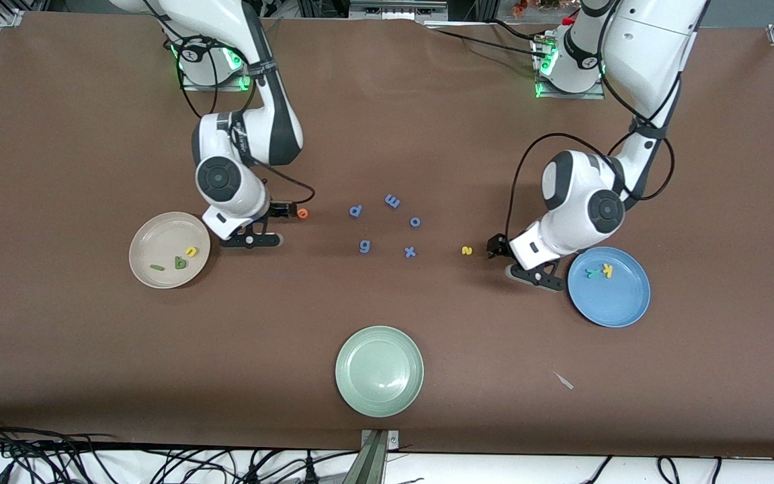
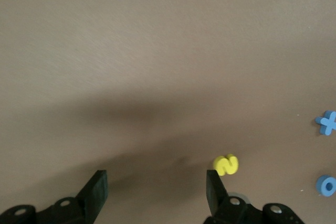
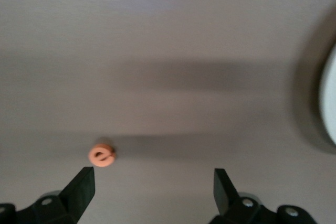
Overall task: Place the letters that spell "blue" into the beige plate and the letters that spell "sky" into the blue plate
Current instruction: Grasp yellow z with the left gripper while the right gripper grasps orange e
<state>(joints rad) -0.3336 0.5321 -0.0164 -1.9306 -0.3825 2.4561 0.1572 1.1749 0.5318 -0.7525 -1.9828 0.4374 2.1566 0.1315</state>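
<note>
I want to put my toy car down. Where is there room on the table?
Bare table lies between the pale green plate and the blue plate, and between the green and beige plate. The middle is crowded with blue letters.

There are three plates on the table (image 1: 58, 134): one beige plate (image 1: 152, 242), one blue plate (image 1: 619, 306) and one pale green plate (image 1: 379, 371). There are twelve little letters: three in the beige plate, a green bar (image 1: 156, 267), a dark green b (image 1: 180, 263) and a yellow u (image 1: 191, 251); two in the blue plate, a teal y (image 1: 591, 273) and a yellow k (image 1: 607, 269); and seven on the bare table, an orange e (image 1: 302, 214), a yellow s (image 1: 467, 251) and five blue ones, p (image 1: 355, 211), m (image 1: 392, 200), o (image 1: 415, 221), g (image 1: 364, 247) and x (image 1: 410, 252). There are two robot arms, each with one claw, the left claw (image 1: 494, 250) and the right claw (image 1: 287, 210).
</note>
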